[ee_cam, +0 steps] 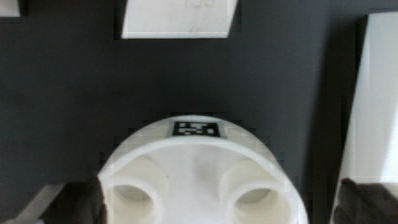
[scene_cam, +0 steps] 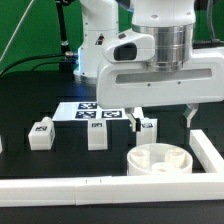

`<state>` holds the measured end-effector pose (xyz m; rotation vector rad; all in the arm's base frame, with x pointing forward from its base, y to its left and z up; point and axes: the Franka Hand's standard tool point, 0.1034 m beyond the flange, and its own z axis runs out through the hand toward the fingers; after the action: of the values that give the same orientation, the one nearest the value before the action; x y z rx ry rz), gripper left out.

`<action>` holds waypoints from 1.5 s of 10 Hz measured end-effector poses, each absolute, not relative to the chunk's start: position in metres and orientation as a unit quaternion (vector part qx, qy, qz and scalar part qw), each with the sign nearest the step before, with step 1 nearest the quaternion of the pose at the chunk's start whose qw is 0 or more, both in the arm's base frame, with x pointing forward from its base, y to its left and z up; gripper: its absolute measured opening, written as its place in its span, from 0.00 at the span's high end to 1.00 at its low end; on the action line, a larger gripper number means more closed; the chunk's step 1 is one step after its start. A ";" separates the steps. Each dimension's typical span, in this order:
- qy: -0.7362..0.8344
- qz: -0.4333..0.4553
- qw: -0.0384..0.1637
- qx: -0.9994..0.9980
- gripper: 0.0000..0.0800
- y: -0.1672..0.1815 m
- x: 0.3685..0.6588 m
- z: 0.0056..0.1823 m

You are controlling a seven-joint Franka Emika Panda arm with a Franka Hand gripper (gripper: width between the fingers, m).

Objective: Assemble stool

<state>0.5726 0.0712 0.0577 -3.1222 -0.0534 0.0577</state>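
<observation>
The round white seat disc lies flat on the black table near the front right, sockets facing up. In the wrist view the seat shows a square tag on its side and two round sockets. My gripper is open and empty, hanging a little above the seat with one finger to each side. In the wrist view the gripper has its dark fingertips outside the seat's edges, apart from it. Three short white tagged legs stand on the table: one at the left, one in the middle, one behind the seat.
The marker board lies flat behind the legs. The long white L-shaped rail runs along the table's front and up the exterior view's right side, close beside the seat. The robot base stands at the back.
</observation>
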 end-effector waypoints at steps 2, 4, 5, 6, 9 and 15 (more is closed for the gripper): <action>0.000 0.129 0.004 -0.992 0.19 0.057 0.549 0.058; 0.033 0.219 0.011 -0.975 0.19 0.054 0.548 0.060; 0.028 0.257 0.011 -0.966 0.19 0.055 0.545 0.058; 0.027 0.277 0.010 -0.960 0.19 0.055 0.545 0.057; 0.035 0.411 0.010 -0.911 0.19 0.056 0.529 0.048; 0.055 0.454 0.018 -0.889 0.19 0.062 0.533 0.030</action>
<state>0.5333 0.0618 0.0302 -2.7623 0.1695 1.4096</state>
